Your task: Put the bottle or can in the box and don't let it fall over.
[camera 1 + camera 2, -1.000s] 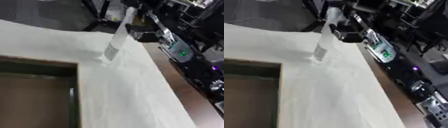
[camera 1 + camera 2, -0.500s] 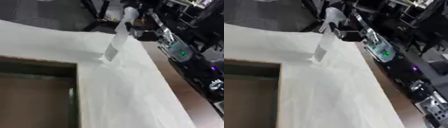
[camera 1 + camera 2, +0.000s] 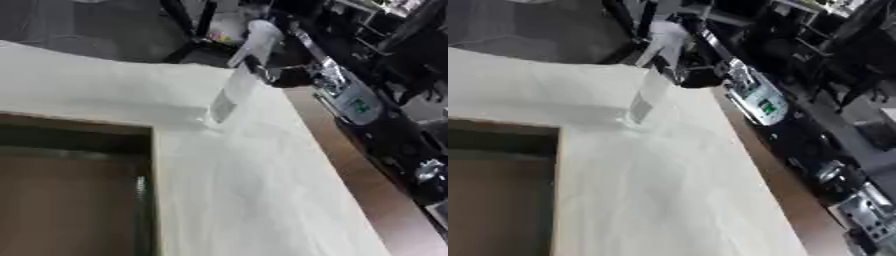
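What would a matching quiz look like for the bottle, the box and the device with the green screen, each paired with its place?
Things:
1. bottle
2. box
3. device with the green screen

Places:
A. lower left, open, brown inside
B. beyond the table's right edge
C. standing on the white table, outside the box

Pairs: 1-C, 2-A, 3-B

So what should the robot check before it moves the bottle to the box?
1. Bottle on the white table: ok, its base touches the table.
2. Bottle upright: ok, as far as the tilted view shows.
3. Right hand at the bottle: ok, it is beside the upper part.
4. Fingers closed round the bottle: cannot tell.
5. Box open on top: ok.
6. Left hand out of the way: cannot tell, not in view.
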{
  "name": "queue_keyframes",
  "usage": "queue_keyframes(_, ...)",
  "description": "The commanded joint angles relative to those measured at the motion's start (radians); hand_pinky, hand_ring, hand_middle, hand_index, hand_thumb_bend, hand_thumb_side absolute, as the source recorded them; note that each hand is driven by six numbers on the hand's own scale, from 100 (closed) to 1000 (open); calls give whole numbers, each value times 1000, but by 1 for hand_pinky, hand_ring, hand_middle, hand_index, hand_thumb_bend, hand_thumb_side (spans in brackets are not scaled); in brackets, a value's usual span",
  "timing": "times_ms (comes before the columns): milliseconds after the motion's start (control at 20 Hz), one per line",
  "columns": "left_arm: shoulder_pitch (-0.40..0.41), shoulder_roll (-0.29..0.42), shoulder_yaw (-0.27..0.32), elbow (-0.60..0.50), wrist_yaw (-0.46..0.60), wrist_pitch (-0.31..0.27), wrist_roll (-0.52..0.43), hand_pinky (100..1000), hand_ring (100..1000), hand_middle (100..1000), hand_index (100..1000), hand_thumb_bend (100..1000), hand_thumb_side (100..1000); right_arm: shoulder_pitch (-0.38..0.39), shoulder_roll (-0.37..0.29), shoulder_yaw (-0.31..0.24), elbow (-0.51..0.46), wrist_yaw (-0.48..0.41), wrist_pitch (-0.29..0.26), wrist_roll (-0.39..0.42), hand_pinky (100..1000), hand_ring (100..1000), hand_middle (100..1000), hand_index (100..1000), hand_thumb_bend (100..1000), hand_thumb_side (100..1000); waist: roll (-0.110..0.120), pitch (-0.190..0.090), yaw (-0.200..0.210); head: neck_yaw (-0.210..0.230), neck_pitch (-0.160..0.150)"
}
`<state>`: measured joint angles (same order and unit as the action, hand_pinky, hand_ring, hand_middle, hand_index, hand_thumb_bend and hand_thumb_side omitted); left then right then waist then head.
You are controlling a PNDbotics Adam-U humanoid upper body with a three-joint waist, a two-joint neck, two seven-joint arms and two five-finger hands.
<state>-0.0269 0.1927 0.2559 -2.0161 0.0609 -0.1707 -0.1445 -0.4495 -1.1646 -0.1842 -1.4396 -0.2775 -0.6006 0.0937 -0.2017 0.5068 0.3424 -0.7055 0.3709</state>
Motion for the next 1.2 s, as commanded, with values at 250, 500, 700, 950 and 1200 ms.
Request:
queue_keyframes(250,15,-2,-3,16,-9,15,-6,631,356,767,850,152,880,-11,-25,-10,-3,-18,5,2,840,577,465,498,251,100,1,-24,-10,-6,-2)
queue_keyframes(500,15,-1,-2,16,-8,20,-9,630,355,767,849,153,879,-11,-22,-5,-8,-60,7,0,735,453,343,355,280,100,-2,-31,-11,-7,1)
queue_keyframes(700,15,2,-1,16,-6,22,-9,630,355,767,850,155,879,-11,-22,0,-15,-101,10,1,654,356,278,270,344,100,-3,-38,-12,-7,5)
queue_keyframes(950,15,5,1,16,-4,25,-7,630,355,767,850,156,877,-11,-22,5,-18,-142,31,16,599,296,244,222,342,100,-6,-49,-15,-6,14)
queue_keyframes(1200,20,9,4,16,0,28,-4,630,355,766,849,156,874,-23,-30,7,-12,-159,85,-18,569,258,202,179,339,100,-3,-66,-28,-4,38)
